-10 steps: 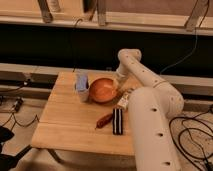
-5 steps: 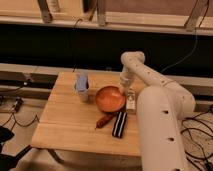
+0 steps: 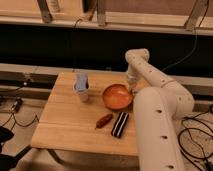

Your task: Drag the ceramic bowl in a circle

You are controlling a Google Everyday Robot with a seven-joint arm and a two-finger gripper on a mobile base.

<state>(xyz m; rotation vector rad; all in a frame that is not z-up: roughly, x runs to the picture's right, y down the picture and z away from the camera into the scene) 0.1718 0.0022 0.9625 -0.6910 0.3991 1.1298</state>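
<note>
Lab: floor cables point(image 3: 197, 135), metal framing point(image 3: 45, 10).

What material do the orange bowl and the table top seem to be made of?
The ceramic bowl, with the gripper shut at its right rim, looks like glazed ceramic: a glossy orange-red inside and a darker rim. The table top looks like light wood, probably unvarnished or matt: pale planks with visible seams and no shine.

My gripper point(image 3: 132, 90) and arm are off-white. The ceramic bowl point(image 3: 117, 96) is glossy orange-red. Counter point(image 3: 65, 125): pale wood grain. Cup point(image 3: 81, 89): whitish, with a grey-blue item in it. Bar point(image 3: 119, 124): black, seemingly pale-striped. Small reddish-brown item point(image 3: 104, 120).
</note>
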